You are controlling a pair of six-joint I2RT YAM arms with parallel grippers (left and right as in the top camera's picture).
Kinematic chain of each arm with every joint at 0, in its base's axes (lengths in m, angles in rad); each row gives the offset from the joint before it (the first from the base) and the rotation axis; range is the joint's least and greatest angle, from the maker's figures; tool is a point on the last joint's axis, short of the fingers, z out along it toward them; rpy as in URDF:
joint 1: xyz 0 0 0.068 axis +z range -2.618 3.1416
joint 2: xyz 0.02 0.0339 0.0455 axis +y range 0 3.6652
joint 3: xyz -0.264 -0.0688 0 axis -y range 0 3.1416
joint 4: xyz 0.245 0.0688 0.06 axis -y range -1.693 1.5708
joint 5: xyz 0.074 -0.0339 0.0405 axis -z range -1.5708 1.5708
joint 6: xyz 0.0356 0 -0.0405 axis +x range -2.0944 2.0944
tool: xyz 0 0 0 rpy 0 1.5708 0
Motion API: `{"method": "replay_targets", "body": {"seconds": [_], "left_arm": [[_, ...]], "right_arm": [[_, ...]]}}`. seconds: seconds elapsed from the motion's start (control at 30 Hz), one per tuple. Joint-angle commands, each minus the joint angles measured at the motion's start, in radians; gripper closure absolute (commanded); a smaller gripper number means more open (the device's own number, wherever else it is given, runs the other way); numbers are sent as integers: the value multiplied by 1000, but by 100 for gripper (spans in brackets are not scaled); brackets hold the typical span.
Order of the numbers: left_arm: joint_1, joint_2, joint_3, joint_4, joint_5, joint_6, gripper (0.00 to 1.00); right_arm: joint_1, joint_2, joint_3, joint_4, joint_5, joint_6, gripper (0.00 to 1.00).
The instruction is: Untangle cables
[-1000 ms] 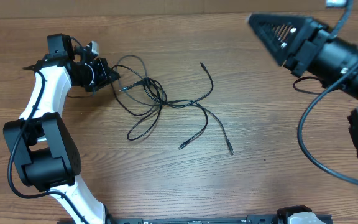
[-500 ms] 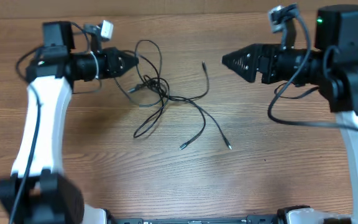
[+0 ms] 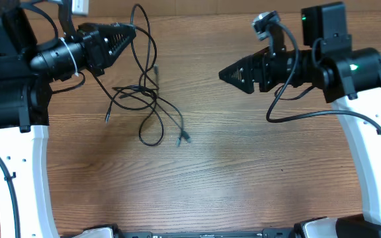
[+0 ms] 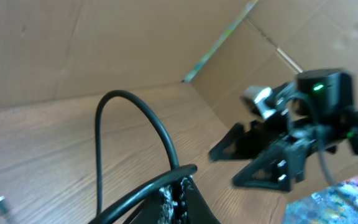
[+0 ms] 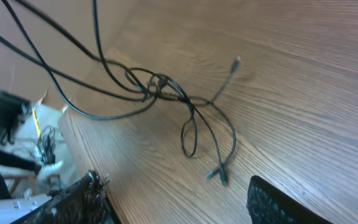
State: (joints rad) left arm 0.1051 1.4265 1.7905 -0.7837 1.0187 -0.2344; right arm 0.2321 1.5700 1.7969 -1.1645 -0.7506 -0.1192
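Observation:
The cables (image 3: pixel 144 99) are thin black cords tangled in a knot, hanging in loose loops with plug ends over the wooden table (image 3: pixel 243 172). My left gripper (image 3: pixel 126 32) is raised at the upper left and shut on a cable loop (image 4: pixel 135 118), which arcs above its fingertips (image 4: pixel 180 186). My right gripper (image 3: pixel 229 74) is open and empty, raised to the right of the tangle. In the right wrist view the knot (image 5: pixel 157 84) and two plug ends (image 5: pixel 219 174) lie beyond its spread fingers (image 5: pixel 179 202).
A cardboard wall (image 4: pixel 73 43) stands behind the table. The thick black arm cable (image 3: pixel 290 112) loops below the right arm.
My left gripper has lifted the cables up and to the left, and the spread loops have gathered into a hanging tangle. My right gripper has moved left toward it.

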Motion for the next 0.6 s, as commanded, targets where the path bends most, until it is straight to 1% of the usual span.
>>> {"method": "replay_targets", "body": {"seconds": [0.0,0.13,0.23,0.4,0.57], "left_arm": [[3,-11,50,21,37,-70,95],[-5,-11,54,68,37,-181,96],[-28,-11,54,79,13,-252,96],[-79,-10,54,51,-138,-347,96],[-149,-9,54,36,-237,-441,96]], "right_arm": [[45,5,0,-2,0,-98,27],[119,6,0,16,0,-204,28],[173,8,0,60,0,-257,34],[239,9,0,179,-8,-260,35],[273,9,0,279,-11,-260,34]]}}
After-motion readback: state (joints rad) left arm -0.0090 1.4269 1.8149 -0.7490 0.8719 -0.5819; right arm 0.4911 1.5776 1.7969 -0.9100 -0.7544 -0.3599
